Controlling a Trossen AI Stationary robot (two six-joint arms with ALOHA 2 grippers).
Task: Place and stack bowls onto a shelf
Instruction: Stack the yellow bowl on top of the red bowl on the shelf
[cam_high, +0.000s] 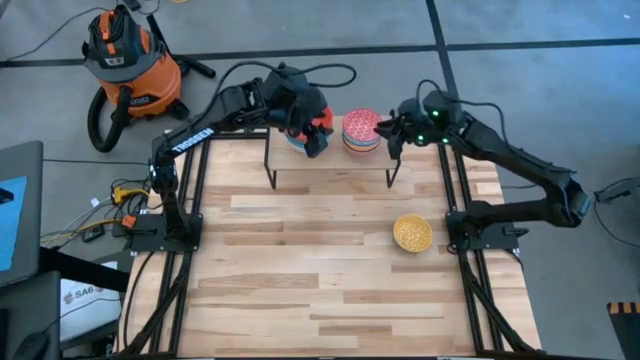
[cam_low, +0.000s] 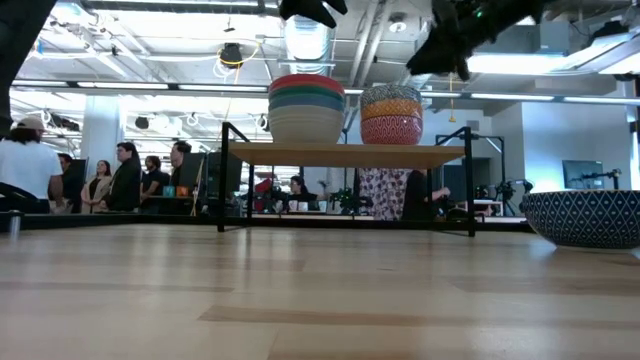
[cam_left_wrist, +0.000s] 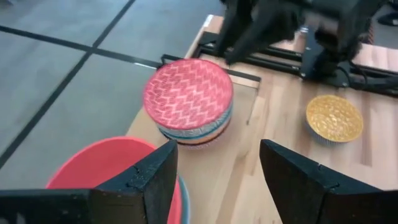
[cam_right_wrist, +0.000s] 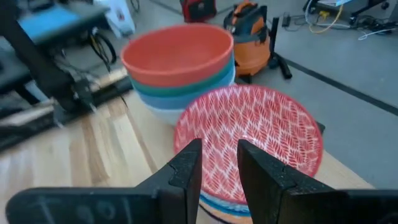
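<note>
Yellow speckled bowl (cam_high: 412, 233) waiting alone, near right of tabletop; two stacks up on shelf (cam_high: 330, 150). Left gripper (cam_left_wrist: 214, 180) wide, empty over red-topped stack (cam_left_wrist: 106, 165). Right gripper (cam_right_wrist: 217, 165) narrowed, empty, above pink-red bowl (cam_right_wrist: 249, 134). Best lifting clear before fetching.

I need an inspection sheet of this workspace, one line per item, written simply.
Surface: slatted wooden table, mostly bare.
Job's things: shelf carries two bowl stacks, one topped by a red bowl, one by a pink-red patterned bowl; a yellow bowl lies on the table; its dark patterned outside shows in the low view.
Clutter: nothing seen on the table.
Grippers: left hand open above the red bowl stack; right hand over the patterned stack, holding nothing.
Cables: loose wires beside the table.
Surroundings: orange vacuum; people behind.
</note>
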